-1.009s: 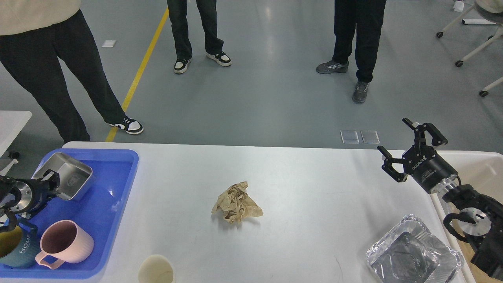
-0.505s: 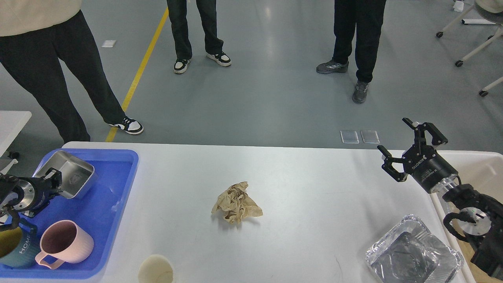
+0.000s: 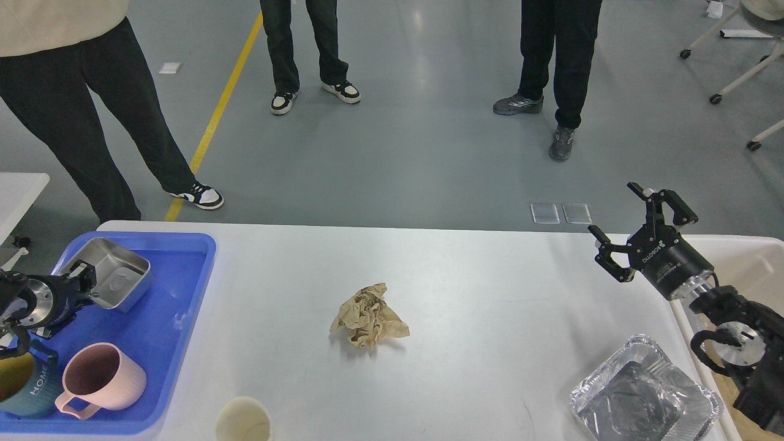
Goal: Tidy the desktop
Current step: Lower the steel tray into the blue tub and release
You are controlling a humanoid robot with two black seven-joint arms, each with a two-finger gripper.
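The white desktop point(image 3: 490, 288) carries a crumpled brown paper point(image 3: 367, 315) at its middle, a crinkled foil tray point(image 3: 646, 398) at the front right and a cream round piece point(image 3: 243, 419) at the front edge. Over the back left of the blue tray point(image 3: 199, 288), my left gripper point(image 3: 82, 278) is shut on the rim of a tilted steel tin point(image 3: 116, 269). My right gripper point(image 3: 614, 210) hovers open and empty above the table's right end, far from the paper.
A pink mug point(image 3: 101, 380) and a teal mug point(image 3: 27, 386) stand in the blue tray's front part. A cream-white bin point(image 3: 747, 257) sits past the table's right edge. Three people stand on the floor behind the table.
The steel tin has swung a little to the right and lies flatter in the blue tray, still in my left gripper. The right arm has hardly moved.
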